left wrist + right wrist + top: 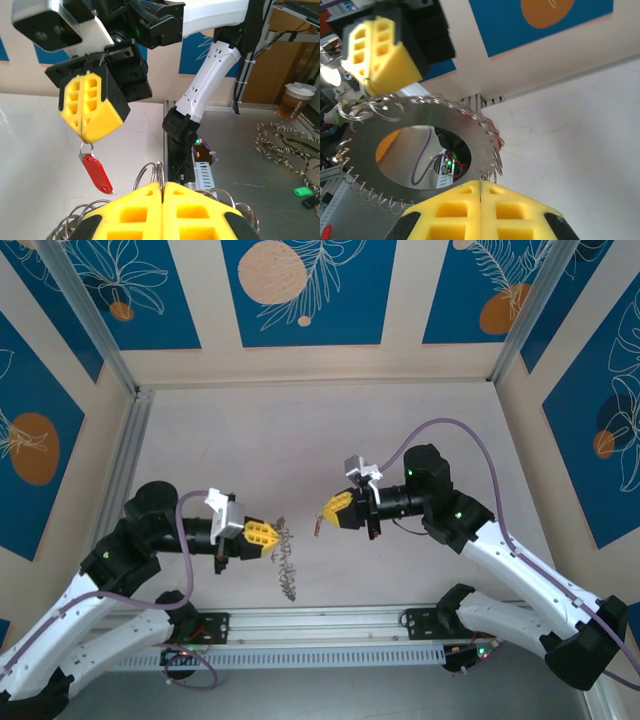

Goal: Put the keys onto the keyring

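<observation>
Red key [317, 527] dangles lengthwise from the clenched right fingers [337, 508], just right of the keyring [287, 565] gripped by the left fingers [260, 534].

From where I stand, the table [420, 420] is a pale, matte sheet with a few faint hairline marks, boxed in on three sides by blue-patterned wall panels [300, 290]. An aluminium rail [320, 622] runs along its near edge. The left arm's base [198, 625] and the right arm's base [442, 620] are bolted to it side by side. A metal strip [122, 465] follows the table's left edge.
</observation>
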Available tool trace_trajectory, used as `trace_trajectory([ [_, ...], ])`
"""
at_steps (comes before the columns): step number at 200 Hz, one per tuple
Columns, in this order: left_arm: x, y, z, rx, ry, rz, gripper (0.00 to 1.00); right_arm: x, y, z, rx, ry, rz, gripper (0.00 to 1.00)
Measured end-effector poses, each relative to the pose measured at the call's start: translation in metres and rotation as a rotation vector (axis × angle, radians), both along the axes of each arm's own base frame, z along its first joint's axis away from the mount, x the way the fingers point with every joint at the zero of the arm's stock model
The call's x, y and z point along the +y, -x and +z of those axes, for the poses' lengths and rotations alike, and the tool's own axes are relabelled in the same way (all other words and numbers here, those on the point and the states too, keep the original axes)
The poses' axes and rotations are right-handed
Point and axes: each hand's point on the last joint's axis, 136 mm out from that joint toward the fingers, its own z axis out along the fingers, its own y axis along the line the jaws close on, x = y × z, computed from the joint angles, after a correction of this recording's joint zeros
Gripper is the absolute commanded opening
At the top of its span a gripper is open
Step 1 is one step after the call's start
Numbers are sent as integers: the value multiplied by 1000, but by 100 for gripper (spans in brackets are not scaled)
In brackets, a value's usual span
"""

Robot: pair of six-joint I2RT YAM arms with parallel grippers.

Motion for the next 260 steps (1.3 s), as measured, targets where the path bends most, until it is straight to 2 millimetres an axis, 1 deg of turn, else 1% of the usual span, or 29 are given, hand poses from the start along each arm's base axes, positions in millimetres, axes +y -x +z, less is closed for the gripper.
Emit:
trace_trajectory([
  [24, -6, -1, 0, 13, -11, -36, 0, 0, 6, 14, -48, -29, 39, 0],
  [81, -14, -1, 6, 9, -13, -88, 0, 0, 19, 29, -91, -77, 121, 0],
  [133, -18, -13, 6, 10, -11, -84, 0, 2, 21, 34, -102, -100, 162, 0],
  [172, -18, -17, 15, -4, 23, -85, 0, 4, 25, 38, -119, -113, 175, 0],
  [205, -18, -17, 17, -7, 36, -89, 0, 7, 35, 41, -135, -120, 189, 0],
  [260, -17, -20, 22, -12, 55, -84, 0, 3, 54, 60, -230, -183, 163, 0],
])
